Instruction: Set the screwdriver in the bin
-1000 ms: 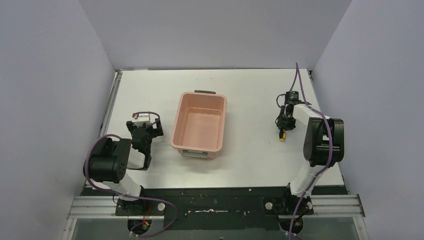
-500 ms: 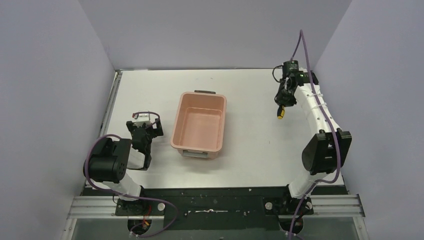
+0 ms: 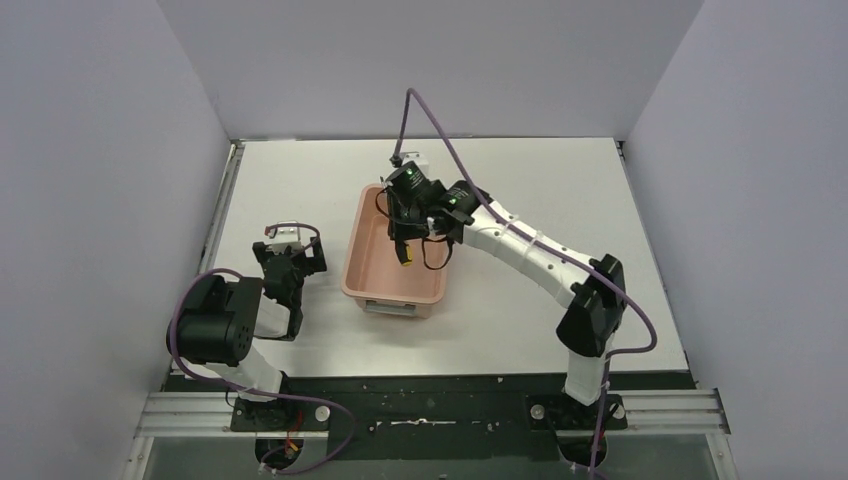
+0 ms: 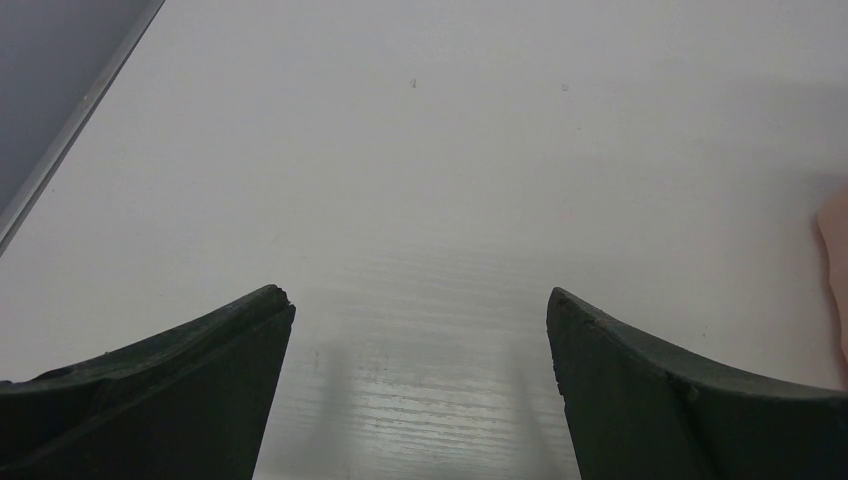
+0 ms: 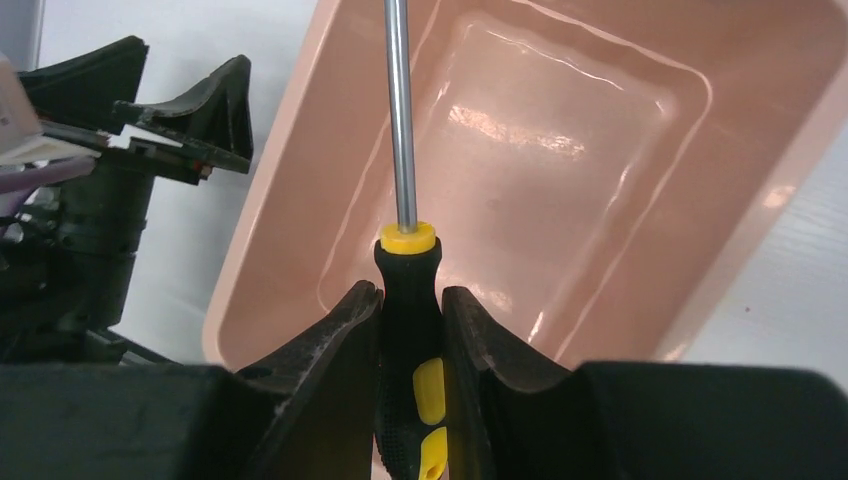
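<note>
One screwdriver (image 5: 407,245), shaft straight out from end effector (image 5: 410,292), over bin (image 5: 640,270)

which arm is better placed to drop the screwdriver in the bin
Right: the right gripper is shut on the screwdriver above the bin. The left gripper sits open and empty beside it.

Bin (image 3: 420,292): salmon-pink rectangular tub, upright. Screwdriver (image 5: 405,265): black-yellow handle, thin metal shaft, suspended over bin interior.
</note>
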### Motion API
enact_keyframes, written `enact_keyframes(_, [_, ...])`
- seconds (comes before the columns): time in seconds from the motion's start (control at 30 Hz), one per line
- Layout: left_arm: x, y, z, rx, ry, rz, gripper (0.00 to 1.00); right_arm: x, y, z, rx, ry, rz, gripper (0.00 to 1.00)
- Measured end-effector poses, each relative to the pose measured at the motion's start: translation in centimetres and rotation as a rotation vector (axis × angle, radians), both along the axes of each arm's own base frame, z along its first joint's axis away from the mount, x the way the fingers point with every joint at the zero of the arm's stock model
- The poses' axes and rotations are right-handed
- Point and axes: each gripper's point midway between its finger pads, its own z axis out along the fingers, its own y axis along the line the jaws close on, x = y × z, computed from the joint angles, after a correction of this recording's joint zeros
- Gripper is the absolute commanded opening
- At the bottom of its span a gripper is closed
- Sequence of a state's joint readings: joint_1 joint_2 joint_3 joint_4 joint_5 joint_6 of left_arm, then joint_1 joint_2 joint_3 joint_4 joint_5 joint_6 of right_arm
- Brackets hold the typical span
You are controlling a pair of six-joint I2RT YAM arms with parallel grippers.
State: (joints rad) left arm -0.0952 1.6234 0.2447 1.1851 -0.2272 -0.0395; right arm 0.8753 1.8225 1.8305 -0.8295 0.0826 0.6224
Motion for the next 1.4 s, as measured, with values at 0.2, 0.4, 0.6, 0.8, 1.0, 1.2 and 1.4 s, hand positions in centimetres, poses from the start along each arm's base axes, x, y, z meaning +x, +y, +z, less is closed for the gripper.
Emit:
enact_keyframes(0.2, [0.0,0.0,0.0,0.0,0.0,0.0,0.97,0.8,1.4,-7.7,-0.087,0.081,-0.03,0.0])
enact_keyframes(0.4, [0.0,0.0,0.0,0.0,0.0,0.0,0.97,0.1,1.6,-16.7,-0.229,0.185,-0.031,0.15])
enact_keyframes(0.6, [0.0,0.0,0.0,0.0,0.0,0.0,0.97,-0.8,0.6,-19.6,-0.297,0.213,-0.043,0.48])
enact_keyframes(0.8, [0.0,0.0,0.0,0.0,0.0,0.0,0.97,-0.3,0.8,-19.3,-0.296,0.181,-0.055,0.63])
enact_keyframes(1.0, [0.0,0.0,0.0,0.0,0.0,0.0,0.97,0.8,1.7,-14.6,-0.27,0.076,-0.059,0.97])
enact_keyframes(1.2, [0.0,0.0,0.0,0.0,0.0,0.0,0.97,1.2,2.1,-2.4,-0.117,-0.134,-0.052,1.0])
enact_keyframes(1.4, [0.0,0.0,0.0,0.0,0.0,0.0,0.97,0.8,-3.4,8.5,0.015,-0.375,-0.104,1.0])
